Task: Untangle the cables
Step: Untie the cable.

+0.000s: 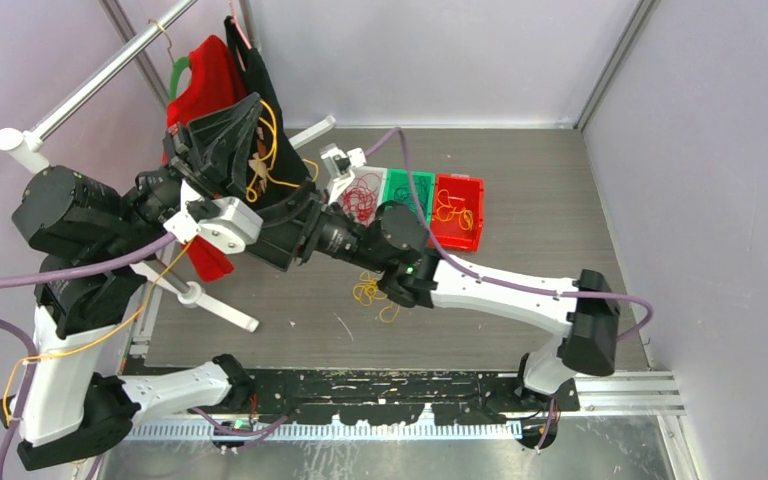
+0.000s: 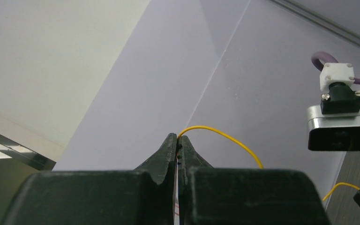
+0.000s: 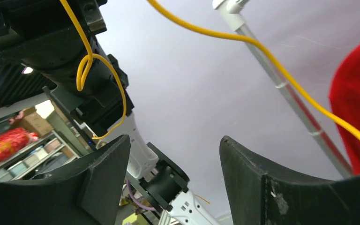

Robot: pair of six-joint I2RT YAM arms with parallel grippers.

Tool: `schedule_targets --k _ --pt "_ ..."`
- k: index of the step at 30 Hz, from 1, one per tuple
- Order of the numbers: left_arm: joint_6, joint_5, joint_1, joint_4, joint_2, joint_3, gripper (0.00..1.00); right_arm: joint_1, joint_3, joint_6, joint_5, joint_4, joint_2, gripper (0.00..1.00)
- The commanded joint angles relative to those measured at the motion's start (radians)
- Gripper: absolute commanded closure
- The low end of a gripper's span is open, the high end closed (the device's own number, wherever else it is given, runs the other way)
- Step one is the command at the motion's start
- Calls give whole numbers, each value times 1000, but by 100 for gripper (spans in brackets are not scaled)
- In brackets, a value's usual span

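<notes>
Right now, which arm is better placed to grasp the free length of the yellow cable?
The right. The right fingers stand open, with the yellow cable crossing just ahead of them. The left fingers are shut on yellow cable, so that arm is busy.

Left hand [image 2: 178,140] pinched, right hand [image 3: 176,146] spread

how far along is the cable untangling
Some sorting looks done: red cables lie in the white bin and yellow cables in the red bin. In hand: the left gripper is shut on one yellow cable, raised off the table; the right gripper is open and empty. Left: a yellow tangle on the table.
</notes>
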Motion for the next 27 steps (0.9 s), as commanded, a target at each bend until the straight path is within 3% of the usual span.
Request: schedule_targets --k 1,7,20,27 --pt "5 -31 1 33 -16 7 100 36 104 31 -58 224 58 26" --pt "26 -44 1 21 -5 5 100 86 148 -20 -90 335 121 29" --pt "38 -62 1 30 7 11 100 109 371 -13 -97 207 250 40" --pt "45 -63 1 39 6 17 100 111 361 11 -78 177 270 45"
